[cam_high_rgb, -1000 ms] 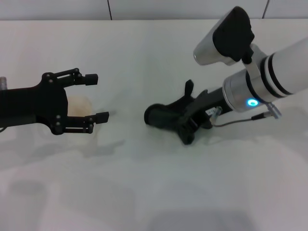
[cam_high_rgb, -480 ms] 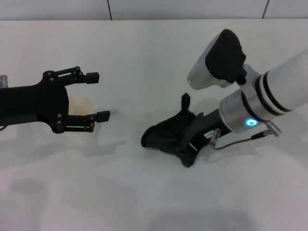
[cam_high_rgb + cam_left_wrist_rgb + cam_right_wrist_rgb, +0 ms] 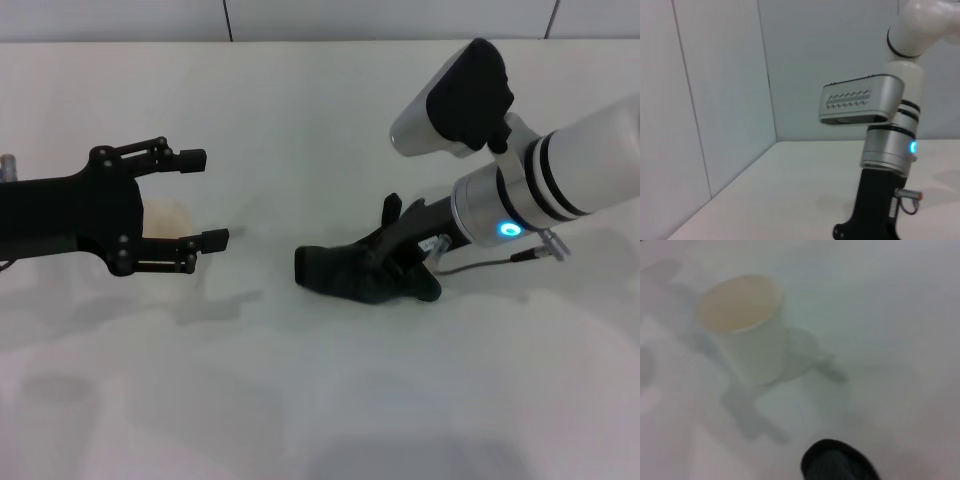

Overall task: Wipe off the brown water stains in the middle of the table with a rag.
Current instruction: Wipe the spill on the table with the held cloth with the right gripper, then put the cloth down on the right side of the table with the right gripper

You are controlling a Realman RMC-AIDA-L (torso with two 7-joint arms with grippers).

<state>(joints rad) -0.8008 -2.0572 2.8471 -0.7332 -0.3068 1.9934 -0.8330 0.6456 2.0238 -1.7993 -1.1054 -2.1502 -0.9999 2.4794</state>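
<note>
The black rag [image 3: 350,272] lies bunched on the white table [image 3: 320,400] near its middle. My right gripper [image 3: 405,252] comes in from the right, is shut on the rag and presses it down onto the tabletop. An edge of the rag [image 3: 837,463] also shows in the right wrist view. The brown water stains are hidden in every view. My left gripper [image 3: 202,200] hovers open at the left, well apart from the rag, with nothing between its fingers.
A pale cream paper cup [image 3: 165,215] stands under the left gripper and also shows as the cup [image 3: 742,325] in the right wrist view. The right forearm [image 3: 887,145] shows in the right half of the left wrist view. A grey wall runs along the table's far edge.
The right gripper dragged the rag toward me, then back a little, so the rag now lies flatter. The left arm has not moved.
</note>
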